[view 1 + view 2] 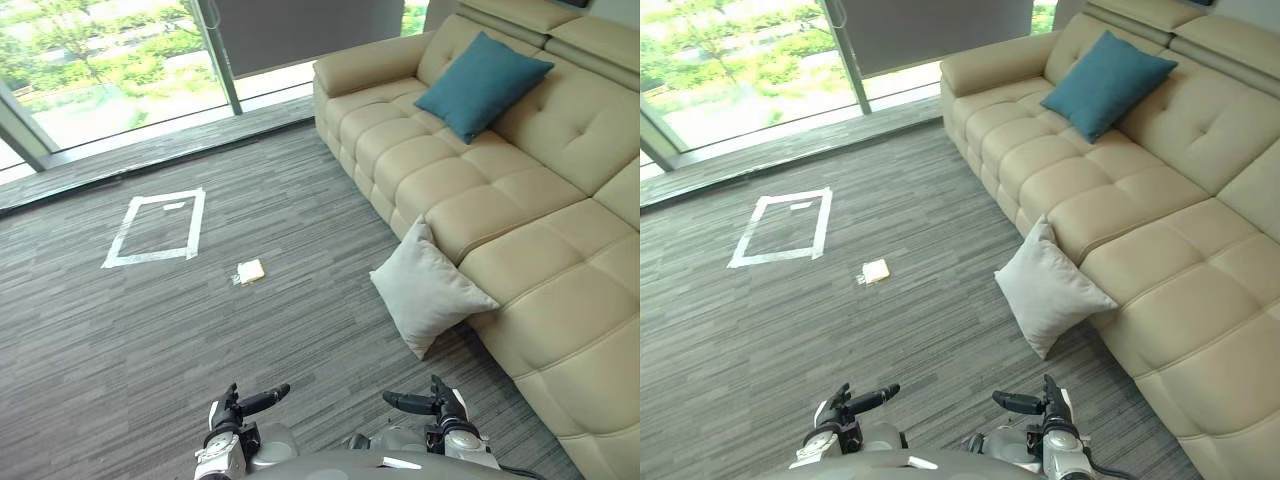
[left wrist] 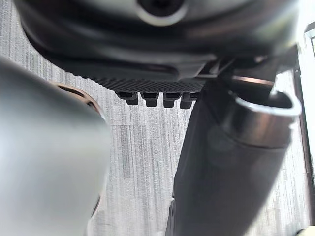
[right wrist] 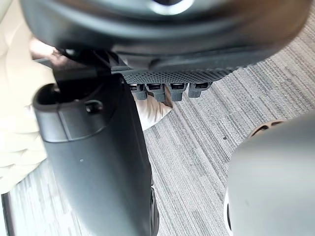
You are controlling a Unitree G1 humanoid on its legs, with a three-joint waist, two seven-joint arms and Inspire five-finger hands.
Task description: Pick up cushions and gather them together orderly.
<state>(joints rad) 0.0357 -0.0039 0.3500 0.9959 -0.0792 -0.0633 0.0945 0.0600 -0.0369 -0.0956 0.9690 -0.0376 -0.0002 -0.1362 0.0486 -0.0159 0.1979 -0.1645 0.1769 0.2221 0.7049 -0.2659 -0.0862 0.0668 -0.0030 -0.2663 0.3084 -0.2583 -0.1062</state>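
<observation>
- The pale cushion (image 1: 428, 290) stands on one corner on the grey carpet (image 1: 300, 340), leaning against the front of the beige sofa (image 1: 530, 260) about midway along it.
- The teal cushion (image 1: 482, 82) is propped on the sofa's seat against the backrest, towards the sofa's far end and well apart from the pale one.
- The left hand (image 1: 248, 403) and right hand (image 1: 420, 404) hang low on the carpet side of the sofa. Both have relaxed fingers and hold nothing.
- My reading: the step in hand is the approach to the pale cushion, and no cushion has been gathered yet.
- To do it well, I would turn towards the sofa and close in until the pale cushion sits between both hands. I would then grip it by its two side edges, not by one corner, so that it does not flop or swing.
- A sensible goal is the sofa seat beside the teal cushion, with the pale one upright against the backrest at a matching angle.
- A taped rectangle (image 1: 145, 259) and a small yellowish object (image 1: 250, 271) lie on the carpet, well clear of the sofa. The path should avoid the object.
</observation>
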